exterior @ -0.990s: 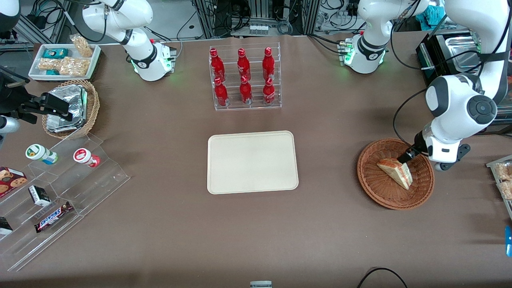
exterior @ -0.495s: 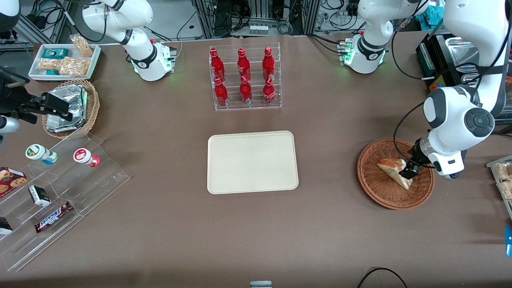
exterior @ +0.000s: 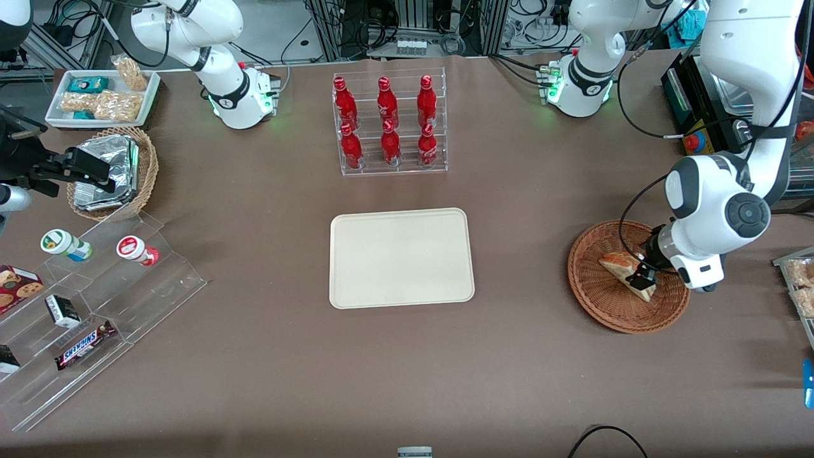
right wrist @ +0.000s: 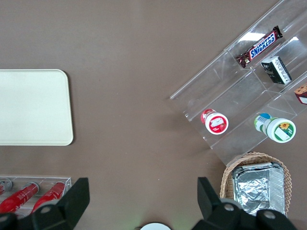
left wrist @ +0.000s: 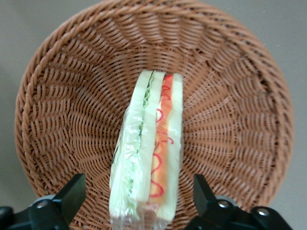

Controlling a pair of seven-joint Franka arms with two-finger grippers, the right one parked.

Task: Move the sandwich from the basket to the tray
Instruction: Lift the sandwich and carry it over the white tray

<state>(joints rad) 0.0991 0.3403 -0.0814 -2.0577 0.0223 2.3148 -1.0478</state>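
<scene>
Tool [left wrist: 136, 201] straddles sandwich [left wrist: 148, 148]; bare tray [exterior: 401, 257].

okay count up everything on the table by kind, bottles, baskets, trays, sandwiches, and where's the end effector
Red bottles: 6
Wicker baskets: 2, the basket and a tan one with foil packets
Trays: 2, the tray and a white snack tray
The sandwich: 1
Total: 11
The end effector is open, straddling the sandwich in the basket.

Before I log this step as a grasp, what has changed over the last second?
The gripper moved from the basket's rim farthest from the front camera toward that camera and down over the sandwich, which now lies between its open fingers, apart from both. The sandwich has not shifted in the basket, and the tray stays bare.
</scene>
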